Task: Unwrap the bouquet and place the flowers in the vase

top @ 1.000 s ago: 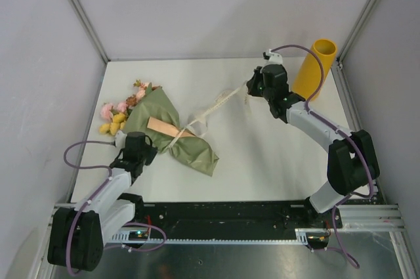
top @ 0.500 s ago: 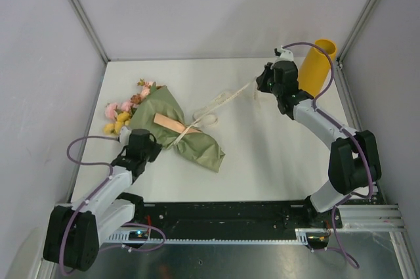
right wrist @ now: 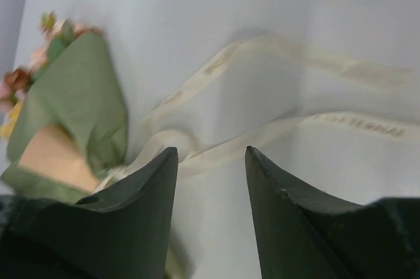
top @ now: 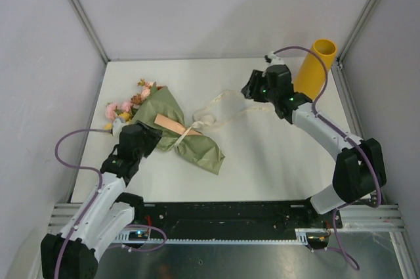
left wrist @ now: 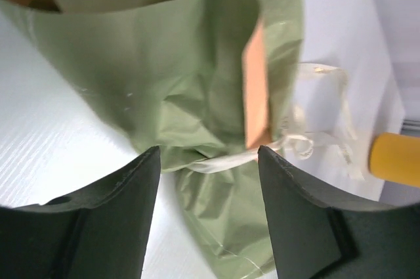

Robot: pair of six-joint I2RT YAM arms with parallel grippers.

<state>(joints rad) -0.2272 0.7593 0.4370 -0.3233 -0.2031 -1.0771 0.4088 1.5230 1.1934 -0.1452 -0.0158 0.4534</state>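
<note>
The bouquet (top: pixel 177 128) lies on the left of the table, olive-green paper (left wrist: pixel 164 62) outside with a peach strip (left wrist: pixel 256 95) showing. Pink, yellow and brown flowers (top: pixel 125 108) stick out at its far-left end. A cream ribbon (top: pixel 223 105) still crosses its waist and trails slack to the right. My left gripper (top: pixel 151 136) (left wrist: pixel 209 151) is open just over the wrap's near side, holding nothing. My right gripper (top: pixel 251 90) (right wrist: pixel 210 150) is open above the loose ribbon (right wrist: pixel 275 128), apart from it. The mustard-yellow vase (top: pixel 315 65) stands upright at the back right.
Grey enclosure walls with metal corner posts (top: pixel 79 13) close in the white table. A black rail (top: pixel 223 213) runs along the near edge by the arm bases. The vase (left wrist: pixel 394 161) stands just behind my right arm's wrist.
Both grippers have opened. The right one let go of the ribbon, which dropped from taut to slack on the table. The left one released the wrap and drew back slightly.
</note>
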